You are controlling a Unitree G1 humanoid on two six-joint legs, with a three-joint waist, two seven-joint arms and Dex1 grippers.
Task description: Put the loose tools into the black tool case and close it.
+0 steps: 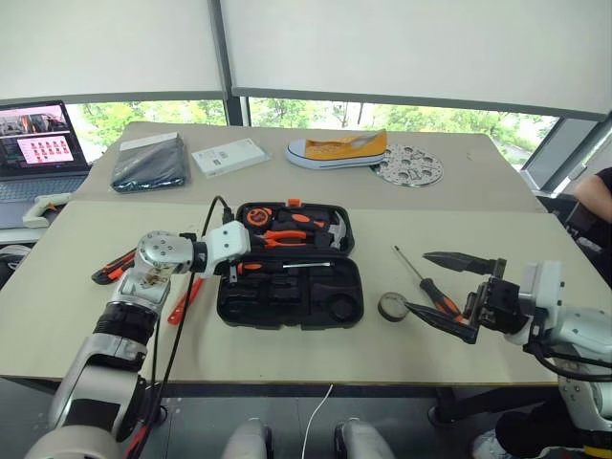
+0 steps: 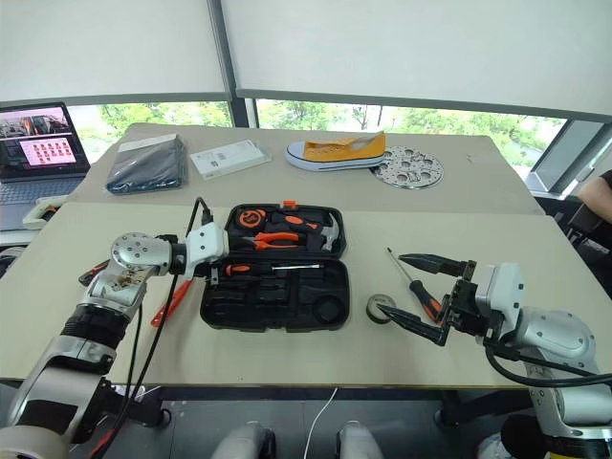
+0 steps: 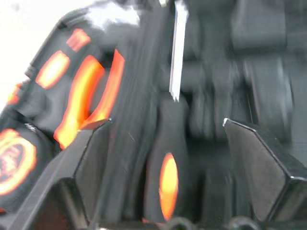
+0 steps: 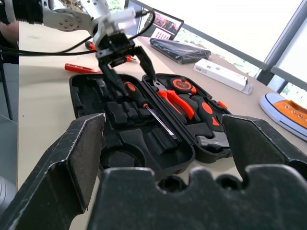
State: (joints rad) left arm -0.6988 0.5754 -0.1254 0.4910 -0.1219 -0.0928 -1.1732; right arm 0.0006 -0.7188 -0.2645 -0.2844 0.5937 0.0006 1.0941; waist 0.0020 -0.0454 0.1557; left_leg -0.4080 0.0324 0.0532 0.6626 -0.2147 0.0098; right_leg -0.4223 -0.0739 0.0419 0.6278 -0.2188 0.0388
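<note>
The black tool case (image 1: 290, 277) lay open on the worktop (image 1: 459, 325), its far half already holding pliers, a hammer and a tape measure. The left gripper (image 4: 125, 61) hovered over the near half with its jaws spread, just above an orange-and-black screwdriver (image 4: 144, 103) lying in its slot near the hinge; by the look of it, that tool had just been let go. A second screwdriver (image 1: 430, 285) and a small black tape roll (image 1: 393, 306) sat on the worktop just right of the case, near the right gripper (image 1: 449, 292), which stood wide and empty. A utility knife (image 1: 113, 267) and a slim orange screwdriver (image 1: 185, 300) lay left of the case. The loading step was under way. Next, I judged, the right gripper needed to drop onto the screwdriver or tape roll beside it, closing squarely across the handle.
</note>
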